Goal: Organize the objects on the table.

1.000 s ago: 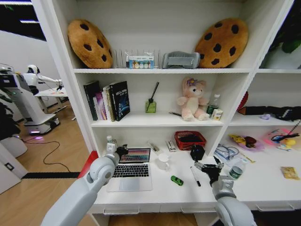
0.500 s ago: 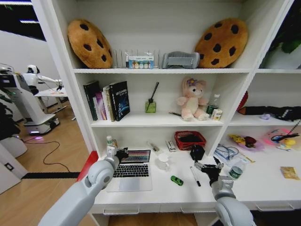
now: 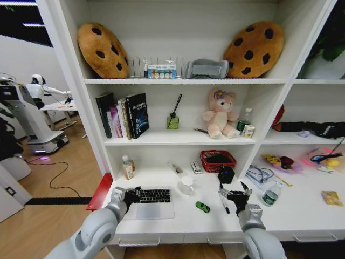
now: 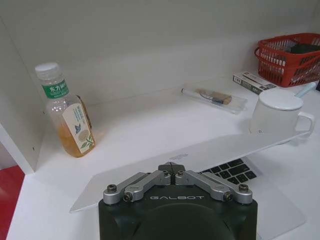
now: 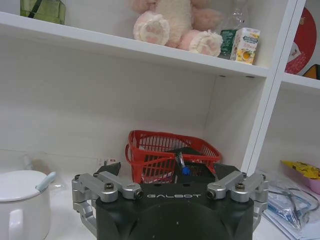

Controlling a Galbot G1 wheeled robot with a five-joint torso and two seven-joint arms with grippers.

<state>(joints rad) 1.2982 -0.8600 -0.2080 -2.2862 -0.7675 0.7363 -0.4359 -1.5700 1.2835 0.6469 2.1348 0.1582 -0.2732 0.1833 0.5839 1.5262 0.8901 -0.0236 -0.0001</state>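
the table [image 3: 183,218] is a white desk under the shelves, drawer fronts along its near edge. the left gripper [image 3: 131,194] sits at the laptop's [image 3: 149,203] 9 o'clock edge in the head view; there the lid does not show standing and only the keyboard deck reads clearly. the left wrist view adds what that one lacks: the thin silver lid [image 4: 185,160] hangs low over the keys, its edge running straight into the left gripper [image 4: 175,172], whose links are drawn together on it, so it is clamped on the lid. that same view shows a tea bottle [image 4: 65,117] at 10 o'clock of the laptop, a cup [image 4: 277,117] at its 2 o'clock, and a red basket [image 4: 290,60] beyond.

in the head view, the green car [image 3: 202,206] lies on the desk at 3 o'clock of the laptop, apart from it. a pen [image 3: 222,202] lies just beyond the car, right beside the right gripper [image 3: 235,195], which hovers over the desk with its fingers spread apart and nothing between them. the right wrist view shows that gripper [image 5: 170,187] from behind, both linkages swung wide, with the basket [image 5: 172,155] ahead and the bear's [image 5: 175,20] feet on the shelf at 12 o'clock.
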